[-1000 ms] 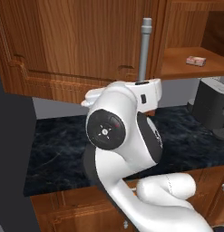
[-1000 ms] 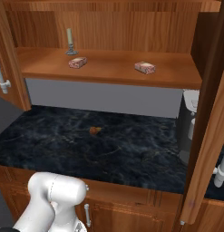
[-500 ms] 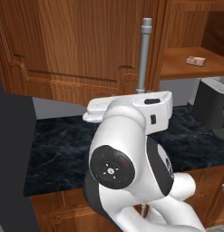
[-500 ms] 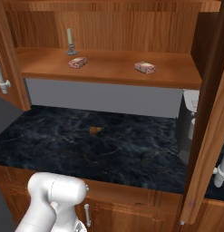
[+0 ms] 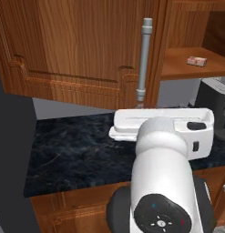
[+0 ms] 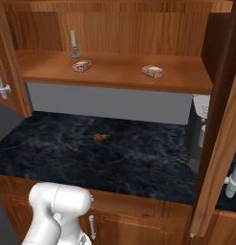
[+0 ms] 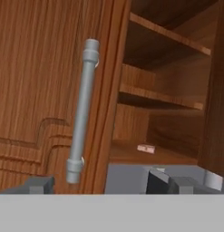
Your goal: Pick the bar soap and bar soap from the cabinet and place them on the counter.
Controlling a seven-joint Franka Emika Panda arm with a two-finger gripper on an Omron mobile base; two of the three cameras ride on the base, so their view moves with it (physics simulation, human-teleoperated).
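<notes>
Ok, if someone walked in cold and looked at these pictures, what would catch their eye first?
Probably the open cabinet: two soap bars lie apart on its shelf, with a pale candle behind the left one. Next, the long silver handle on the open door, right in front of the arm. Then a small brown lump alone on the black counter.

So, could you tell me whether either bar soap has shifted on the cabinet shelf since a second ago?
No: both bar soaps lie where they did, the left one beside the candle.
</notes>
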